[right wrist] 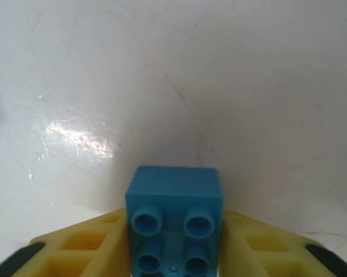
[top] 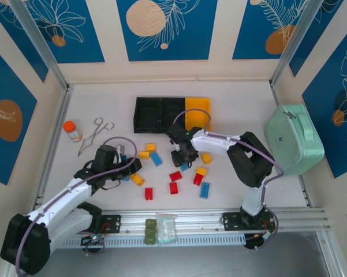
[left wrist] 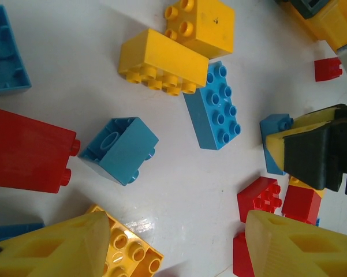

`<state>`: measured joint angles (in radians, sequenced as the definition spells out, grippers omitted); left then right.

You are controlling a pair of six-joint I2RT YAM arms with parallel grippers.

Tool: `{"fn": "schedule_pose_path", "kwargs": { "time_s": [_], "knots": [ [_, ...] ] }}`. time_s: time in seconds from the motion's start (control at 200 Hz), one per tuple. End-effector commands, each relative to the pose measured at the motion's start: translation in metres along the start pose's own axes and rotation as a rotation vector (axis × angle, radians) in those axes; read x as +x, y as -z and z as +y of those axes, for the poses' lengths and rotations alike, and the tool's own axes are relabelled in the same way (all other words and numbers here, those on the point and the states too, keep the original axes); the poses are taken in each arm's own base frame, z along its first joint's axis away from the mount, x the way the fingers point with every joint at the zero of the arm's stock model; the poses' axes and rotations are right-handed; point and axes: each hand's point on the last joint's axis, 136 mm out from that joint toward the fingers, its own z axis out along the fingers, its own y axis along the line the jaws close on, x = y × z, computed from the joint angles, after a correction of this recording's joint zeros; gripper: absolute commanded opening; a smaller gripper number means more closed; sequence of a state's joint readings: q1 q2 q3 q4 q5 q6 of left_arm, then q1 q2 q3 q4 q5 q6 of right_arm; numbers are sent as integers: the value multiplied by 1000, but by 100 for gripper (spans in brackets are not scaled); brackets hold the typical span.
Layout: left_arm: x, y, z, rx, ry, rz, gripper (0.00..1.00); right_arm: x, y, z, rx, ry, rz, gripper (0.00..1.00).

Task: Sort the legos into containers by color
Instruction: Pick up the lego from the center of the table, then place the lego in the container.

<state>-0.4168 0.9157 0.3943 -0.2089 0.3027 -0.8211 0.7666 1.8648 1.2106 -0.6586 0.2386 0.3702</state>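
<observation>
**A:** Start nearest the bases. What is the left hand (top: 124, 171) doing?

**B:** It is the one farther back from the bins (top: 159, 129). Its fingers (left wrist: 75, 242) are apart with nothing between them. It hangs low over the loose legos (top: 175, 176). A tipped brick (left wrist: 118, 150) lies on the desk (top: 242, 109) just ahead of it, on the bins' side, and a yellow brick (left wrist: 130, 251) sits partly under one finger.

**A:** And the right hand (top: 183, 158)?

**B:** It is closer to the bins, just short of the yellow bin (top: 206, 112). It is clamped on a blue brick (right wrist: 174, 202), studs facing the wrist camera, and both fingers touch its sides. The brick looks low, at the desk or barely off it — I can't tell which.

**A:** What could go wrong?

**B:** I see three risks.
- **Slip:** the brick's far end sticks out past the fingertips, so the hold is not deep. A quick lift could let it pivot or slip out.
- **Wrong bin:** the yellow bin is the closest one, and a stray carry would drop blue in a black bin instead. It needs the yellow bin.
- **Collision:** the two hands are near each other — the left wrist view shows the right hand just across the pile. If the left hand reaches toward the bins now, it could clip the right hand.

**A:** So the brick is square in the right hand's grip?

**B:** Yes, centred between its fingers.
</observation>
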Motion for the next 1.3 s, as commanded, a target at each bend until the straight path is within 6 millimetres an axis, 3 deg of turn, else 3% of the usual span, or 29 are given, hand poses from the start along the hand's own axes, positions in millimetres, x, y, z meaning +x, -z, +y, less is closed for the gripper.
{"fn": "schedule_pose_path", "kwargs": {
  "time_s": [0.0,0.32,0.635,0.765,0.935,1.296],
  "knots": [
    [-3,-3,-8,24,-11,-11,63,-12,13,-1,30,21,-30,34],
    [-10,-10,-34,69,-60,-5,63,-53,77,-23,-9,-100,-173,31],
    [-16,-20,-75,123,-126,10,63,-100,105,-95,30,-358,-222,31],
    [-14,-23,-88,143,-148,17,63,-119,103,-118,44,-426,-230,31],
    [-11,-26,-93,147,-159,26,63,-136,85,-139,83,-465,-194,31],
    [-7,-24,-88,131,-161,20,63,-151,50,-160,123,-516,-138,31]
  ]
}}
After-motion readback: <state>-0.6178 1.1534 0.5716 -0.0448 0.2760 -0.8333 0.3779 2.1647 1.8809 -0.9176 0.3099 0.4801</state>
